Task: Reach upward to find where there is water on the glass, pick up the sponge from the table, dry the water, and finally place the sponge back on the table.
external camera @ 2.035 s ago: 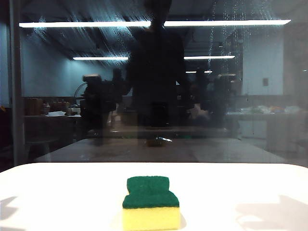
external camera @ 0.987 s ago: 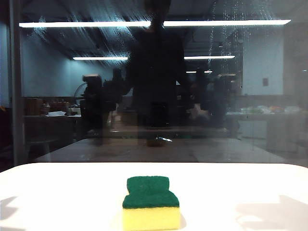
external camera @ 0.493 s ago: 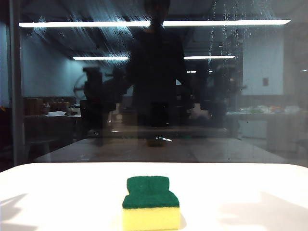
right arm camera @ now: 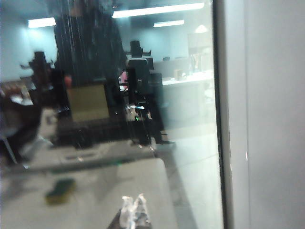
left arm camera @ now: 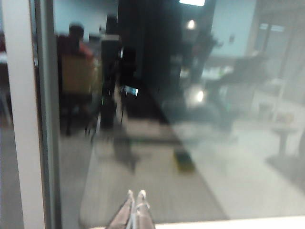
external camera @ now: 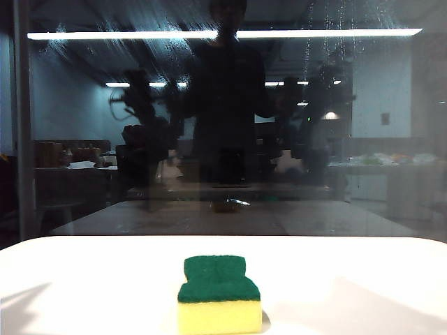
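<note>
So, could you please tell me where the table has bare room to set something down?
The white table is bare on both sides of the sponge, left and right out to its edges, and behind it up to the glass. Only the front middle is taken, by the sponge.
</note>
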